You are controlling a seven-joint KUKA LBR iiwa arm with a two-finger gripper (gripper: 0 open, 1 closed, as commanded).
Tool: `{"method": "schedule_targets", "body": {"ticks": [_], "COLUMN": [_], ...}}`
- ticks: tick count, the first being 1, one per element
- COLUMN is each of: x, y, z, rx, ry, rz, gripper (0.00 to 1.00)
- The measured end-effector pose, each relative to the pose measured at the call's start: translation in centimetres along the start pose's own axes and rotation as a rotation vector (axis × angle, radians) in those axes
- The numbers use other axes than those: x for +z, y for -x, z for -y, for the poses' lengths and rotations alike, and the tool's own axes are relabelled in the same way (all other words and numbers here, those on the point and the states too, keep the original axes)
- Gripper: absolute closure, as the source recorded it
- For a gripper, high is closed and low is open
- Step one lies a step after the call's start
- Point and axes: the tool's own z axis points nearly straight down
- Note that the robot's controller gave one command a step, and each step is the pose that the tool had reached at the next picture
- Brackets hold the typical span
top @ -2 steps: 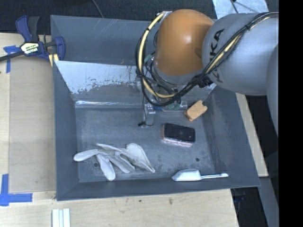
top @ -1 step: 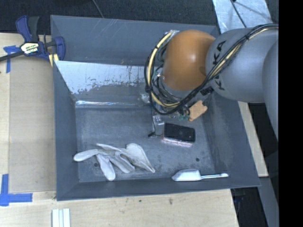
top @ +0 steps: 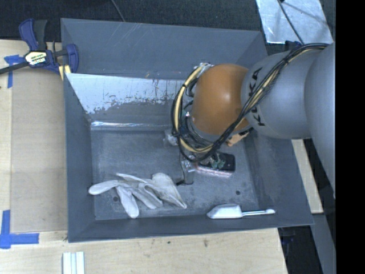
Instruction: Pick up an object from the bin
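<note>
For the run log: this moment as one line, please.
gripper low over floor of grey metal bin | nearest: limp white glove-like thing, just view-left of it | also: white plastic scoop by front wall

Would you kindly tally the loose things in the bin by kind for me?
white glove, limp, near the front wall: 1
white long-handled tool, front right: 1
dark flat thing, partly under the arm, kind unclear: 1
Total: 3
</note>
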Motion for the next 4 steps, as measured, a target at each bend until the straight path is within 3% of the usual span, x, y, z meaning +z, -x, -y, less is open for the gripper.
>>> {"method": "schedule_targets", "body": {"ticks": [1,2,3,4], "x": [-4.1,-6.9,-4.5,-3.5], "y": [0.5,-1.5,-2.7,-4.5], "z": [-1.3,-4.1,-6.2,-6.6], "rx": [-0.034,-0.027,0.089,0.109], "ry": [0.003,0.001,0.003,0.002], "rz": [-0.007,0.012,-0.002,0.0], "gripper": [0.0,0.0,0.0,0.0]}}
